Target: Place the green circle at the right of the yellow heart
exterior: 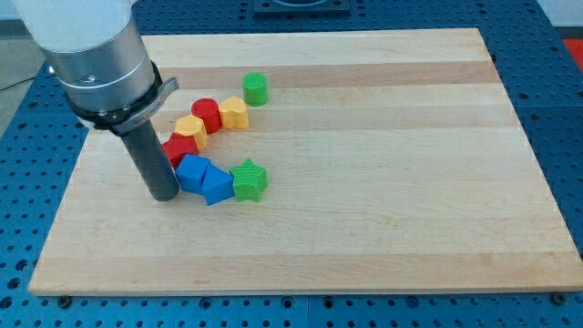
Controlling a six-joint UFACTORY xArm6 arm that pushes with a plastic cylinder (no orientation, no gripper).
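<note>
no pincer here, just my tip (165, 195) on the move just left of the blue blocks (204, 178), well away from the green circle (255, 88) sitting up-right of the yellow heart (235, 113), so heading straight there probably plows through the cluster.
</note>
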